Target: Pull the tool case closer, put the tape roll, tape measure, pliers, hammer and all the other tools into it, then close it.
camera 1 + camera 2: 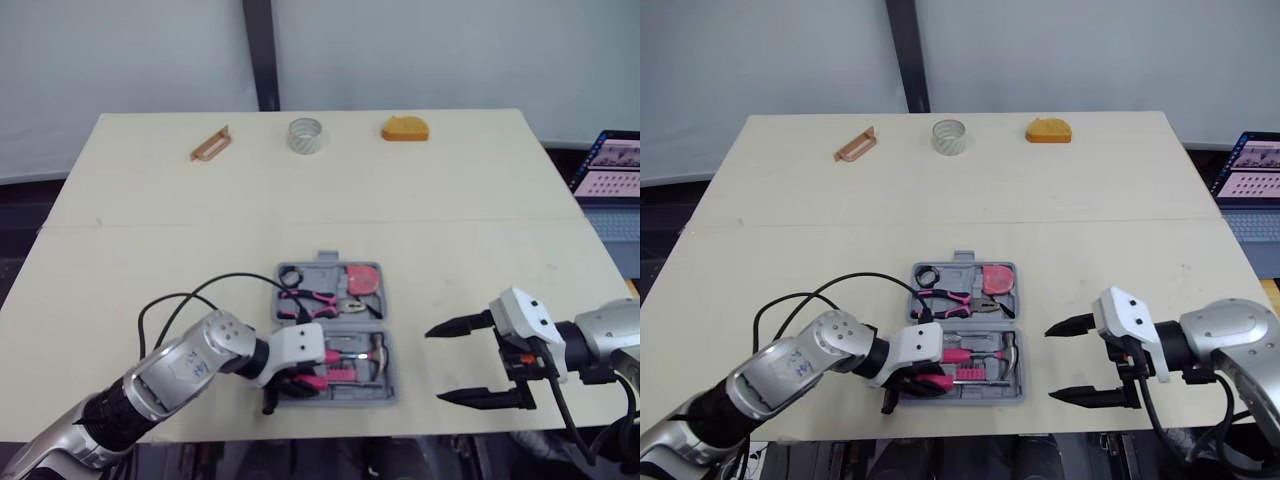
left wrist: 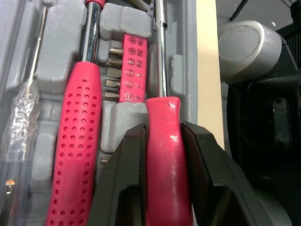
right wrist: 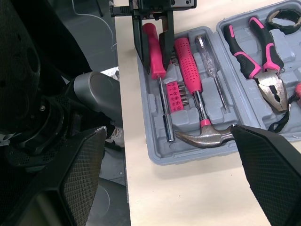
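the tool case (image 1: pixel 327 264) is lying open on the beige table (image 1: pixel 480 200) before a pale wall, my left gripper (image 2: pixel 162 132) clamping the pink screwdriver (image 2: pixel 167 160) in its near half, my right gripper (image 1: pixel 436 364) hanging spread wide beside it.

Tool case (image 1: pixel 322 270) open at counter (image 1: pixel 480 200) front ctr; hammer (image 3: pixel 194 89), pliers (image 1: pixel 322 299), screwdriver (image 2: pixel 162 122) in it. Far edge, L to R: tape roll (image 1: pixel 307 135), orange bread-shaped block (image 1: pixel 405 129).
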{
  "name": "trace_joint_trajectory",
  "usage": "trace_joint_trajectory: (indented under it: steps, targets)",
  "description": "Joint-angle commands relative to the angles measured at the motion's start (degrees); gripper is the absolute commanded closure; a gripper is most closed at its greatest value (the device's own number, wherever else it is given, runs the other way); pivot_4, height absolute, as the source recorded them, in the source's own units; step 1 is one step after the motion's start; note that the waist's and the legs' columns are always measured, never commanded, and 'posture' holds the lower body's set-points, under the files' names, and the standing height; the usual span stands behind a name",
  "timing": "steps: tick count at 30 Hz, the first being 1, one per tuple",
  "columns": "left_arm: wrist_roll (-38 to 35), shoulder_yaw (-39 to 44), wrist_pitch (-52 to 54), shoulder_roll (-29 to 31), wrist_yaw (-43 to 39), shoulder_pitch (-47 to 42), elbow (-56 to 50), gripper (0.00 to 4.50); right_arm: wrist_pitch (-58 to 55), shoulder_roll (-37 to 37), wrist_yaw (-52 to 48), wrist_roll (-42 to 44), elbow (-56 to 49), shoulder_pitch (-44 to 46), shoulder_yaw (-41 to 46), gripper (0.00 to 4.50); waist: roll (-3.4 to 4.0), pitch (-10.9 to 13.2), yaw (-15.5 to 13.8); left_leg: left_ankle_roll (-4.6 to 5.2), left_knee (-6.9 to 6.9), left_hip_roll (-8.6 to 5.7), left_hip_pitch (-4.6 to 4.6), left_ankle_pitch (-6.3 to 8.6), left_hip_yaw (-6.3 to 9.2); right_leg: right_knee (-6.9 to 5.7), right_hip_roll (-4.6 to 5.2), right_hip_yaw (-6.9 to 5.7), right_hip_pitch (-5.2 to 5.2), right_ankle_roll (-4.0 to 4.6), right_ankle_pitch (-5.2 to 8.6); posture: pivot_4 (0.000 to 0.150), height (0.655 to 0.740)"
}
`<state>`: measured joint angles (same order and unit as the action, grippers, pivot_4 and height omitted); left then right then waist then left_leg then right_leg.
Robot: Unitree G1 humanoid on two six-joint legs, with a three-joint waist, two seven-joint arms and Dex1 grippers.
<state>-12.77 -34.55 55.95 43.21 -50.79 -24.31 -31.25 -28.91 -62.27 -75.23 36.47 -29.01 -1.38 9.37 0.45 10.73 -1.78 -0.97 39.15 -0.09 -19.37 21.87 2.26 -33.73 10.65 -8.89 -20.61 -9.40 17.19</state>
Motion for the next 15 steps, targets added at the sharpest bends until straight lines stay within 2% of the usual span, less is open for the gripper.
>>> trace_joint_trajectory:
  steps: [1, 15]
  targets:
    - [0.1, -0.3, 0.3, -0.3, 0.2, -0.7, -2.7, 3.86, 0.5, 0.0, -0.4, 0.3, -0.6, 0.4, 0.3, 0.0, 0.0, 0.0, 0.0, 0.0, 0.0, 0.0, 0.0, 0.0, 0.0, 0.0, 0.0, 0.0, 0.0, 0.0, 0.0, 0.15, 0.74]
    - [0.3, -1.6, 2.3, -1.7, 1.6, -2.0, -2.6, 3.86, 0.8, 0.2, -0.4, 0.1, -0.5, 0.3, 0.0, 0.0, 0.0, 0.0, 0.0, 0.0, 0.01, 0.0, 0.0, 0.0, 0.0, -0.01, 0.0, 0.0, 0.0, 0.0, 0.0, 0.15, 0.74]
